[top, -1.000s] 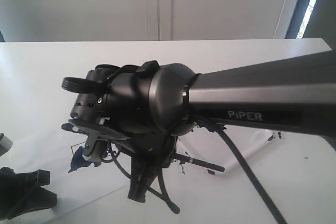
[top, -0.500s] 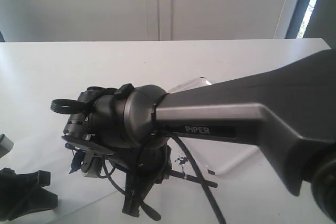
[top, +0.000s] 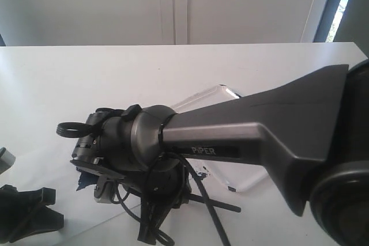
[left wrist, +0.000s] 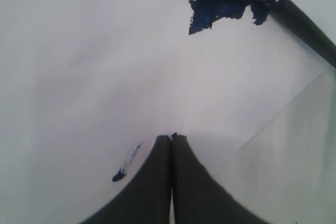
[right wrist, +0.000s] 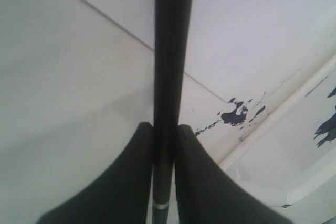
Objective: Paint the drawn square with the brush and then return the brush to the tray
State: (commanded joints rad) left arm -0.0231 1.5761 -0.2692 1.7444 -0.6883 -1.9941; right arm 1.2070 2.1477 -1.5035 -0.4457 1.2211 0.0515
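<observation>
One brush (right wrist: 169,51) sits clamped in the right jaws near one tray (right wrist: 275,115).

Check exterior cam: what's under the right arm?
Visible: tray rim either side, a bit of the drawn square's blue paint. Hidden by the arm: tray middle, rest of the square.

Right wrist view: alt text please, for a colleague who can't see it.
The right gripper is shut on the brush, whose black handle runs from the top edge of the view down through the fingers. Beside it lies the tray's rim, with dark paint flecks along it.
</observation>
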